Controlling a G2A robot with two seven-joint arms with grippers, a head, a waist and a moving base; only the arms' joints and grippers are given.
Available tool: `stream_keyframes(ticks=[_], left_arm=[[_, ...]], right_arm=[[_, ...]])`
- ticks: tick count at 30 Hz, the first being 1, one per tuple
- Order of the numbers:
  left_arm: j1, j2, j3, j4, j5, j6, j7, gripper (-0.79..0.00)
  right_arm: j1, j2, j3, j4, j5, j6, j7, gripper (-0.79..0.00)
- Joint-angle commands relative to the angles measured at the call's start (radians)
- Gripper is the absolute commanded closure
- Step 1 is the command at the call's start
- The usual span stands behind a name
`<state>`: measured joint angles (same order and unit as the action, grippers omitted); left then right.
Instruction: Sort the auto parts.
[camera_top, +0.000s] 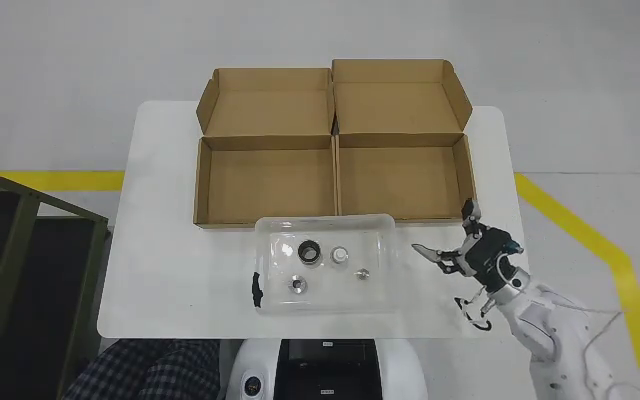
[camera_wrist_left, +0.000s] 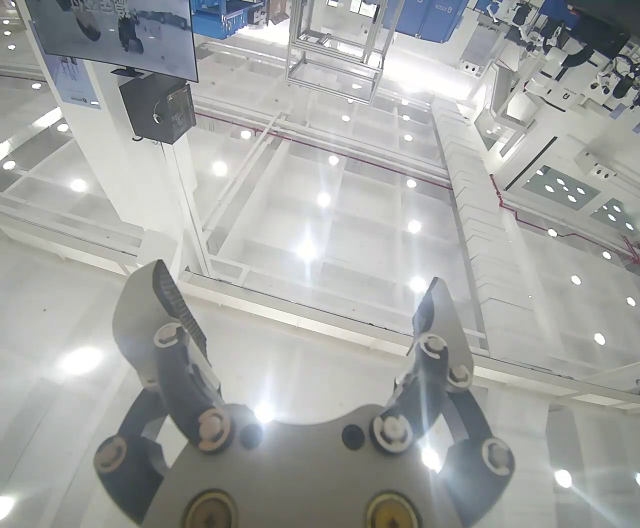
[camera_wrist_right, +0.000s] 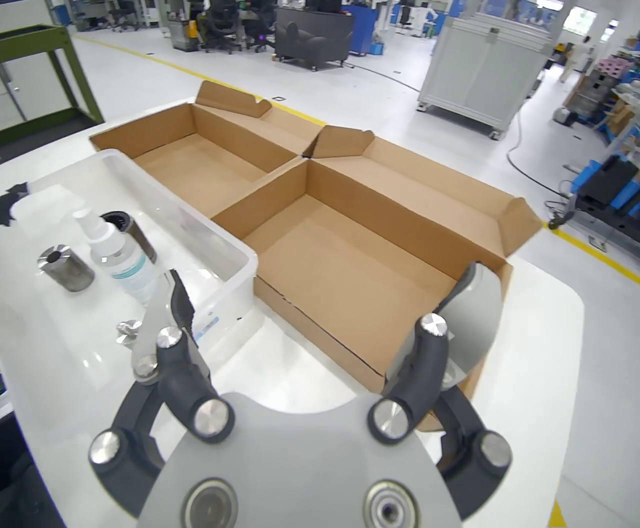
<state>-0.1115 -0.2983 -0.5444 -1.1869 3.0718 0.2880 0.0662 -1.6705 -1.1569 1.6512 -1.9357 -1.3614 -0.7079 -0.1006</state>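
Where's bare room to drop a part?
Left cardboard box and right cardboard box both have bare floors. The table is bare left of the clear bin. Crowded: the bin, holding black sleeve, spray bottle, metal cylinder, metal fitting. The right end effector hangs over the strip beside it.

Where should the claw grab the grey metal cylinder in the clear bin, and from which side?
Grip the metal cylinder across its round side wall, straight down from above. It stands upright on its flat end, the walls of the clear bin likely block a sideways approach, and the spray bottle stands beside it, so turn the right claw to close clear of that bottle.
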Motion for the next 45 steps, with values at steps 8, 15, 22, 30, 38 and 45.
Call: stream_keyframes(ticks=[8,15,22,30,38,45], left_arm=[[0.0,0.0,0.0,0.0,0.0,0.0,0.0,-0.785],[0.0,0.0,0.0,0.0,0.0,0.0,0.0,-0.785],[0.0,0.0,0.0,0.0,0.0,0.0,0.0,-0.785],[0.0,0.0,0.0,0.0,0.0,0.0,0.0,-0.785],[0.0,0.0,0.0,0.0,0.0,0.0,0.0,-0.785],[0.0,0.0,0.0,0.0,0.0,0.0,0.0,-0.785]], right_arm=[[0.043,0.006,-0.098,-0.028,0.014,-0.102,0.093,-0.785],[0.101,0.005,-0.212,-0.031,0.053,-0.131,0.21,-0.785],[0.163,0.002,-0.32,-0.03,0.052,-0.127,0.316,-0.785],[0.227,-0.002,-0.414,-0.015,0.028,-0.1,0.398,-0.785],[0.286,-0.006,-0.469,0.033,0.016,-0.075,0.434,-0.785],[0.326,-0.008,-0.507,0.085,0.03,-0.063,0.479,-0.736]])
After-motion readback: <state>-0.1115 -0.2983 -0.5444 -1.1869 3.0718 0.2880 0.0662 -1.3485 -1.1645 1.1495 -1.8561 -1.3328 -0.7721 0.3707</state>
